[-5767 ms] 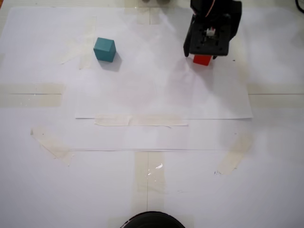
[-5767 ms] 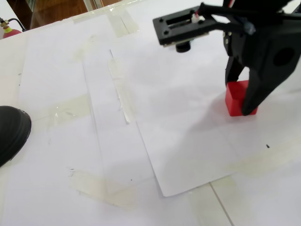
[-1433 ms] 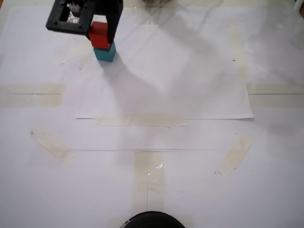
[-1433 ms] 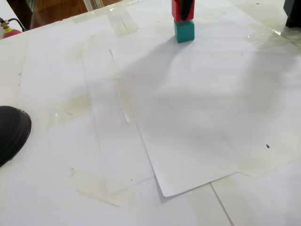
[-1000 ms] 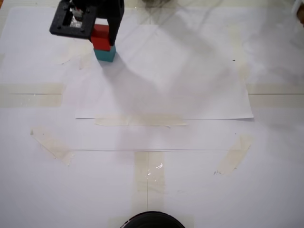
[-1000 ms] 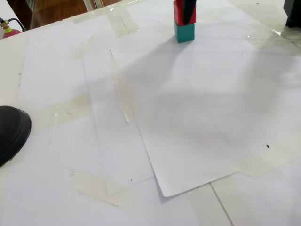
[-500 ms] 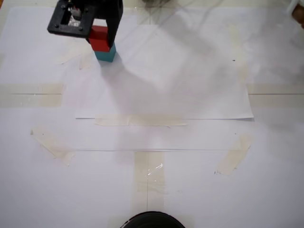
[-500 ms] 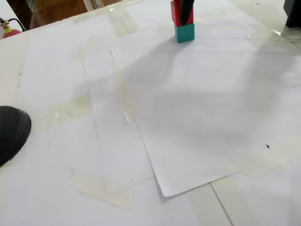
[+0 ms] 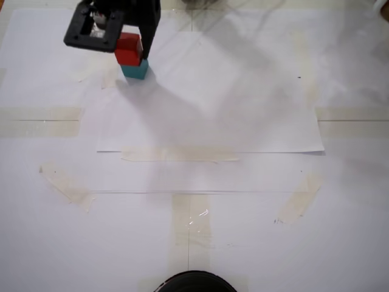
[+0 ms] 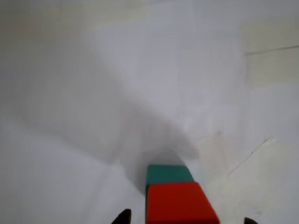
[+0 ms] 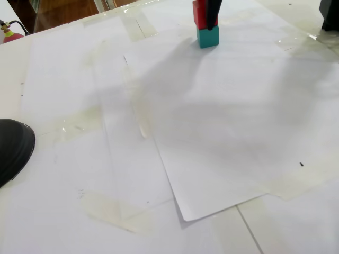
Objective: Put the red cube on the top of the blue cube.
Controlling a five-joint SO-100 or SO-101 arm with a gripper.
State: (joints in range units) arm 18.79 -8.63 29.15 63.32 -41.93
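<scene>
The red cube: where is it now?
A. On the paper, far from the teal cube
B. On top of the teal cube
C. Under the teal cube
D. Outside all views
B: in both fixed views the red cube sits above the blue cube, between the hand's fingers.

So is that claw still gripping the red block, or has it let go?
Claw: has let go; its tips sit on either side of the red block, which rests on the teal block.

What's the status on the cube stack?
Gripper open, straddling red cube. Red cube sits on blue cube, slightly offset. Nothing in the way.
</scene>
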